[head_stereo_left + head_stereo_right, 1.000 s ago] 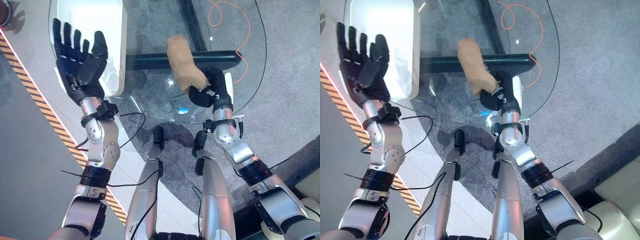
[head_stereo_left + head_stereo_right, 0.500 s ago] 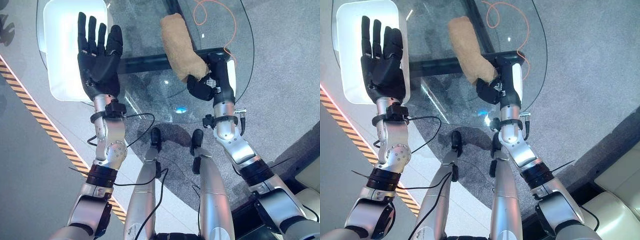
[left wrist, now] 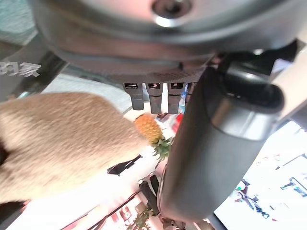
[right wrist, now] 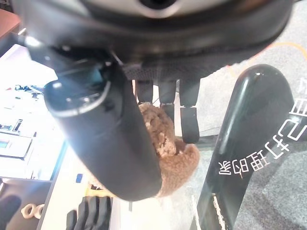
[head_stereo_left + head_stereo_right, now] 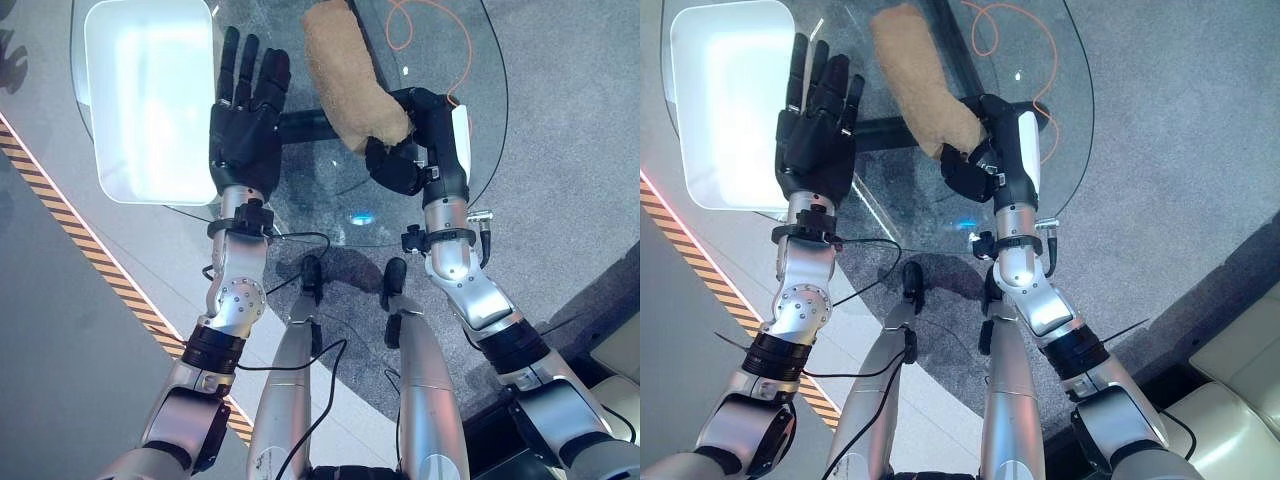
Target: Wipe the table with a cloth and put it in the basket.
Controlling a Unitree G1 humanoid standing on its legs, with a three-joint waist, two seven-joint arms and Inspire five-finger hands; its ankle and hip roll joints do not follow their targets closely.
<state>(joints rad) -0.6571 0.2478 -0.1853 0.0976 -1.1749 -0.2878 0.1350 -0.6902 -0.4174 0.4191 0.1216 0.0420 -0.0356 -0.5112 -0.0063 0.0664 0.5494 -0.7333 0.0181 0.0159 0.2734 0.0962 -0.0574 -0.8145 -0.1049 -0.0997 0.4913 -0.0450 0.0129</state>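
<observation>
Left eye view: right robot hand [image 5: 405, 150] curled round near end of tan fluffy rolled cloth [image 5: 345, 72]; cloth is held above round glass table [image 5: 480, 150]. Looks soft, light, but holds its shape, so far end stays up; grip mid-roll probably steadier. Left robot hand [image 5: 245, 120] spread flat, empty, just beside cloth.

Right eye view: white rectangular plastic basket [image 5: 725, 100] on table's left part, just left of left robot hand. Curved table edge near right wrist.

Right wrist view: fingers [image 4: 189, 120] wrapped on cloth.
</observation>
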